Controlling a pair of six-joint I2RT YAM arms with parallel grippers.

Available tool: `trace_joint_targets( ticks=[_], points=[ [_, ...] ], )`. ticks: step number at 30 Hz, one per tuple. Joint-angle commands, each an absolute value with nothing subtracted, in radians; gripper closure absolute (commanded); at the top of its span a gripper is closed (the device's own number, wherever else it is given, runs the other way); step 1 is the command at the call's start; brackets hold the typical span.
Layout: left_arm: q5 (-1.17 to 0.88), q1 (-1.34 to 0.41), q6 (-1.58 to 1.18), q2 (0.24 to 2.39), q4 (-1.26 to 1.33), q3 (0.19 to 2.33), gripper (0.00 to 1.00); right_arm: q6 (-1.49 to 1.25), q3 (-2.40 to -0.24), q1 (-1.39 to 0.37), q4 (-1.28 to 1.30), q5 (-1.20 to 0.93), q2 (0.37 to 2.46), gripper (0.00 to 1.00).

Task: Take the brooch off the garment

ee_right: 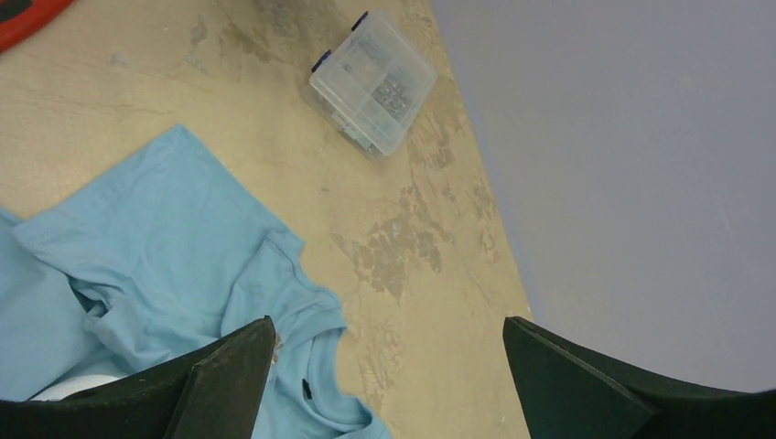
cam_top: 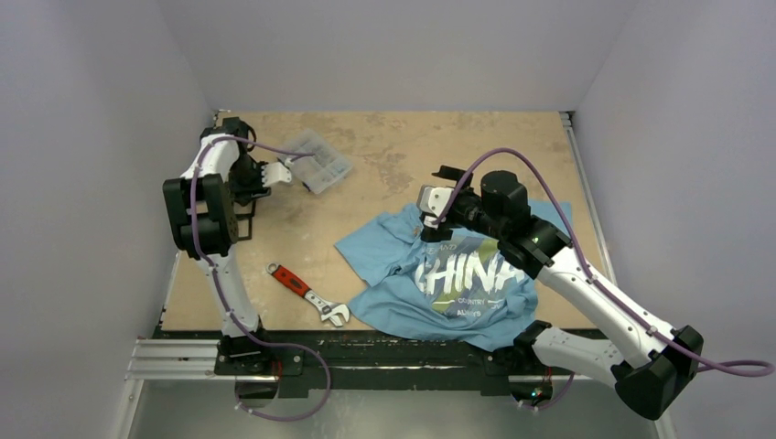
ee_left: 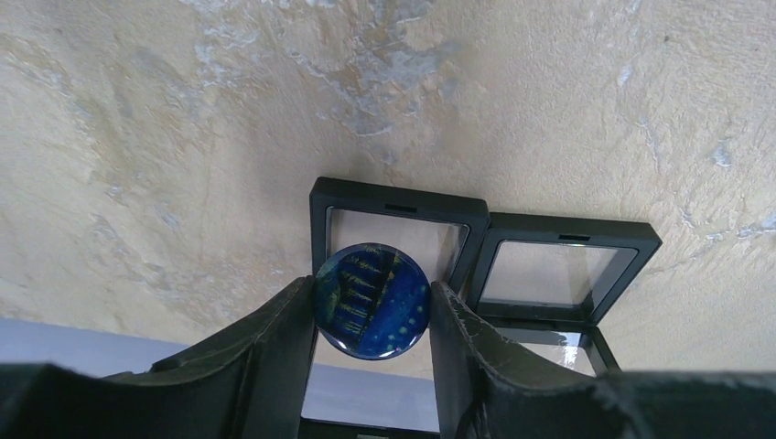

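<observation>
My left gripper (ee_left: 372, 289) is shut on a round dark-blue brooch (ee_left: 371, 300) with yellow-green marks, pinched edge to edge between both fingers. It holds the brooch just above black-framed display cases (ee_left: 558, 265) on the table. In the top view the left gripper (cam_top: 277, 174) is at the far left, well away from the garment. The light blue T-shirt (cam_top: 458, 274) with white "CHINA" lettering lies crumpled at centre right. My right gripper (cam_top: 430, 218) hovers over its collar (ee_right: 320, 366), open and empty, its jaws wide apart (ee_right: 386, 322).
A clear plastic compartment box (cam_top: 316, 163) sits at the back left, beside the left gripper; it also shows in the right wrist view (ee_right: 373, 82). A red-handled adjustable wrench (cam_top: 307, 294) lies near the front edge, left of the shirt. Grey walls enclose the table.
</observation>
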State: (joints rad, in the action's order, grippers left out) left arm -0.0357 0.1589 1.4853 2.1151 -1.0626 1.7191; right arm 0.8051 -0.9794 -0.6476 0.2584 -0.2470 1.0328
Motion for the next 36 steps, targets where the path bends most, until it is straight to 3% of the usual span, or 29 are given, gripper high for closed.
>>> trace_joint_targets(
  ticks=[1, 22, 36],
  points=[
    [-0.025, 0.165, 1.520, 2.121, -1.079, 1.758, 0.65, 0.830, -0.980, -0.647, 0.257, -0.241, 1.016, 0.01],
    [-0.027, 0.165, 1.520, 2.146, -1.102, 1.740, 0.61, 0.851, -0.994, -0.647, 0.284, -0.252, 1.024, 0.01],
    [-0.012, 0.167, 1.537, 2.150, -1.090, 1.727, 0.44, 0.850, -1.008, -0.646, 0.297, -0.250, 1.037, 0.01]
  ],
)
